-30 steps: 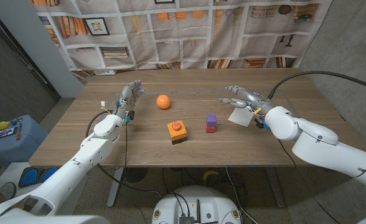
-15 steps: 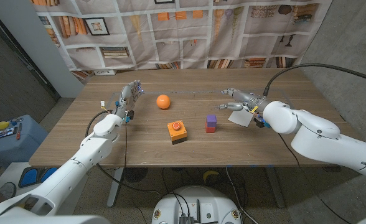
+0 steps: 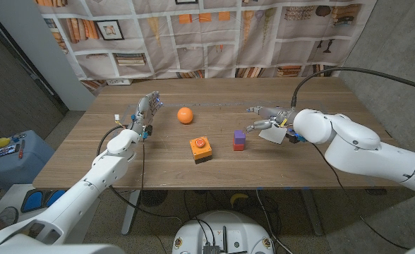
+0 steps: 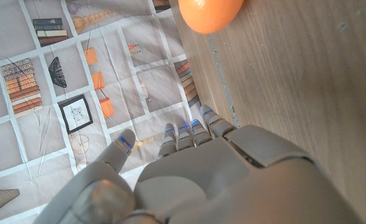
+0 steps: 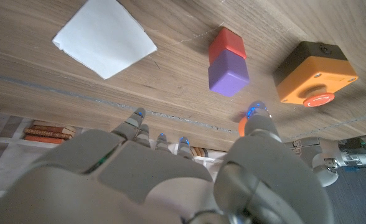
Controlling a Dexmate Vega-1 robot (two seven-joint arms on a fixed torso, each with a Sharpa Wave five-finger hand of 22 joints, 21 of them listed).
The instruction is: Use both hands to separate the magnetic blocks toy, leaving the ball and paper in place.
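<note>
Two small blocks [image 3: 239,140] stuck together, likely light, rigid, slick; grip opposite faces. Left hand [image 3: 148,108] and right hand [image 3: 267,117] released (empty).

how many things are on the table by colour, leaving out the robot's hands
orange: 2, the ball and the button box
purple: 1, the purple block
red: 1, the red block joined to the purple one
white: 1, the paper
total: 5
</note>
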